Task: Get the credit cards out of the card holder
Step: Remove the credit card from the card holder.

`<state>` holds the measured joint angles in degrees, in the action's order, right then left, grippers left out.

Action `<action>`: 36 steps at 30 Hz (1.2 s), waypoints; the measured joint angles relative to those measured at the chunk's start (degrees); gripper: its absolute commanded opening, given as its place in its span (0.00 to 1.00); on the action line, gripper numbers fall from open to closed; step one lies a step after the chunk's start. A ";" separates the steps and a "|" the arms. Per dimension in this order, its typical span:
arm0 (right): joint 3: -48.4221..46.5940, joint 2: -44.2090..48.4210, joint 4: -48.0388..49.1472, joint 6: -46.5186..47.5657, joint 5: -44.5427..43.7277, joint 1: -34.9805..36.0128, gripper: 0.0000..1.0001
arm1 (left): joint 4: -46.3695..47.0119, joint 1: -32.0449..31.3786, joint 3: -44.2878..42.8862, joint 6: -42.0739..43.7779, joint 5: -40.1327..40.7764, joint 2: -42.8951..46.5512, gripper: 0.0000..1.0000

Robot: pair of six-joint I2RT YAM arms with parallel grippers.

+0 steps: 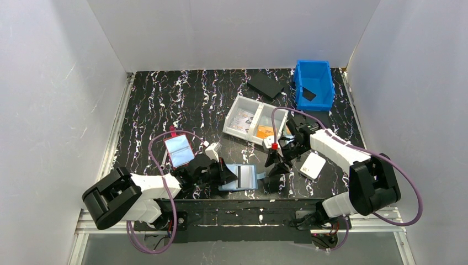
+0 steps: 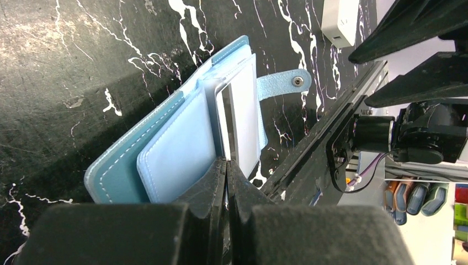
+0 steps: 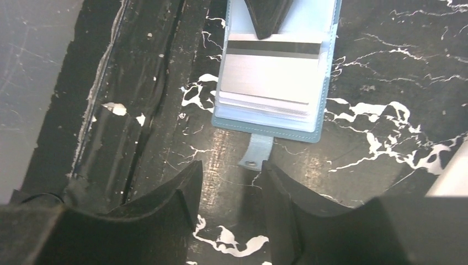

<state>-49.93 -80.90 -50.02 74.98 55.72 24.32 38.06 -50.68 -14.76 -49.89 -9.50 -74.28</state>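
Note:
The light-blue card holder (image 1: pixel 246 178) lies open near the table's front edge, its snap tab (image 3: pixel 257 154) pointing at my right gripper. My left gripper (image 2: pixel 227 163) is shut on the edge of the black-striped card in the card holder (image 2: pixel 165 157). A pale credit card (image 3: pixel 272 74) with a black stripe sits in the top pocket, with more card edges stacked below it. My right gripper (image 3: pixel 232 175) hovers open just short of the tab, nothing between its fingers. A white box (image 1: pixel 312 164) lies flat on the table beside the right arm.
A red-edged holder (image 1: pixel 179 150) lies just behind the left arm's wrist. A white divided tray (image 1: pixel 249 113) with cards stands mid-table, a blue bin (image 1: pixel 314 83) at the back right, a black flat piece (image 1: pixel 266 84) beside it. The table's front rail (image 3: pixel 138 110) runs close by.

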 measured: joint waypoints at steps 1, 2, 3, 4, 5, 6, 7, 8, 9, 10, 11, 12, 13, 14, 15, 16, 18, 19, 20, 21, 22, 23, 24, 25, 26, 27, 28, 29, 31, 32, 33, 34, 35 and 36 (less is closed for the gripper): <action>-0.26 0.09 -0.02 0.44 -0.48 0.26 0.55 | -0.52 0.00 -0.15 0.42 -0.22 0.22 0.00; -0.61 0.11 0.04 0.74 -0.94 0.61 0.56 | -1.07 0.00 -0.31 0.76 -0.42 0.44 0.00; -0.92 0.09 0.07 0.85 -1.38 0.92 0.57 | -1.75 0.00 -0.46 1.20 -0.63 0.74 0.00; -1.22 0.17 0.24 0.96 -1.81 1.31 0.57 | -2.75 0.00 -0.72 1.73 -0.81 1.18 0.00; -1.44 0.28 0.52 1.09 -2.16 1.70 0.58 | -3.80 0.00 -1.03 2.34 -0.94 1.75 0.00; -1.66 0.42 0.68 1.11 -2.64 2.10 0.59 | -4.81 0.00 -1.33 2.91 -1.01 2.32 0.00; -1.84 0.52 0.90 1.09 -3.04 2.49 0.59 | -6.08 0.00 -1.75 3.67 -1.03 3.10 0.00; -1.95 0.59 1.07 1.03 -3.30 2.80 0.59 | -7.30 0.00 -2.19 4.44 -1.03 4.02 0.00; -2.16 0.59 1.36 0.79 -3.54 3.23 0.59 | -8.52 0.00 -2.64 5.22 -1.01 5.05 0.00; -2.29 0.59 1.75 0.46 -3.72 3.56 0.59 | -9.64 0.00 -3.02 6.01 -1.01 6.03 0.00; -2.45 0.59 2.01 0.20 -3.80 3.80 0.60 | -10.29 0.07 -3.21 6.58 -1.01 6.78 0.00; -2.62 0.59 2.27 -0.20 -3.78 4.15 0.60 | -11.23 0.20 -3.48 7.30 -0.98 7.63 0.00; -2.84 0.57 2.60 -0.90 -3.72 4.55 0.60 | -12.15 0.33 -3.76 8.02 -0.98 8.39 0.00; -2.97 0.55 3.19 -1.62 -3.63 4.96 0.60 | -12.87 0.39 -3.96 8.57 -0.98 8.76 0.00; -3.10 0.48 3.74 -2.43 -3.48 5.38 0.60 | -13.33 0.50 -4.13 9.11 -1.01 8.96 0.00; -3.19 0.31 4.48 -3.37 -3.28 5.95 0.60 | -14.01 0.68 -4.33 9.62 -1.03 9.01 0.00; -3.21 -0.17 6.12 -5.51 -3.06 7.19 0.61 | -15.30 1.03 -4.61 10.56 -1.18 9.01 0.00; -3.21 -0.52 6.93 -6.64 -3.06 7.87 0.61 | -16.02 1.25 -4.79 10.99 -1.33 9.01 0.00; -3.23 -0.94 7.80 -7.87 -3.02 8.48 0.61 | -16.65 1.51 -4.90 11.45 -1.51 9.03 0.00; -3.43 -1.55 8.44 -9.14 -2.95 9.01 0.61 | -17.68 1.75 -5.03 12.02 -1.62 9.29 0.00; -3.87 -2.34 8.68 -10.16 -2.82 9.51 0.61 | -18.12 1.95 -5.05 12.33 -1.66 9.46 0.00; -4.48 -3.28 8.83 -10.91 -2.75 9.84 0.61 | -19.39 2.34 -5.18 12.90 -1.70 10.05 0.00; -5.20 -4.17 8.94 -11.74 -2.71 9.94 0.61 | -20.37 2.62 -5.22 13.29 -1.75 10.64 0.00; -5.84 -4.83 9.05 -12.13 -2.67 9.94 0.61 | -21.51 2.97 -5.25 13.79 -1.90 11.56 0.00; -6.82 -5.62 9.05 -12.61 -2.64 9.94 0.61 | -22.77 3.39 -5.35 14.32 -2.05 12.57 0.00; -7.50 -6.08 9.11 -12.96 -2.64 9.94 0.61 | -24.09 3.78 -5.60 14.82 -2.23 13.55 0.00; -8.35 -6.56 9.11 -13.33 -2.64 9.94 0.61 | -25.11 4.09 -5.84 15.21 -2.43 14.21 0.00; -9.03 -6.88 9.11 -13.49 -2.69 10.05 0.61 | -26.34 4.48 -6.27 15.82 -2.64 14.97 0.00; -10.38 -7.39 8.96 -13.77 -2.91 10.32 0.61 | -28.20 4.92 -7.08 16.70 -2.95 15.85 0.00; -11.13 -7.69 8.87 -13.84 -2.97 10.62 0.61 | -29.31 5.16 -7.61 17.22 -2.99 16.17 0.00; -11.65 -7.93 8.76 -13.90 -3.08 10.84 0.61 | -30.38 5.27 -8.20 17.79 -3.02 16.41 0.00; -12.46 -8.28 8.31 -14.01 -3.10 11.17 0.61 | -31.47 5.42 -8.81 18.29 -3.04 16.59 0.00; -13.42 -8.74 8.00 -14.14 -3.13 11.50 0.61 | -32.57 5.55 -9.44 18.88 -3.04 16.76 0.00; -13.97 -9.03 7.91 -14.23 -3.15 11.65 0.61 | -33.27 5.62 -9.99 19.41 -3.06 16.85 0.00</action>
<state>-63.90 -89.93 -42.11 60.75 52.58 35.97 4.80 -45.06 -24.75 -30.48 -12.56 -57.43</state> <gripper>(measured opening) 0.604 0.007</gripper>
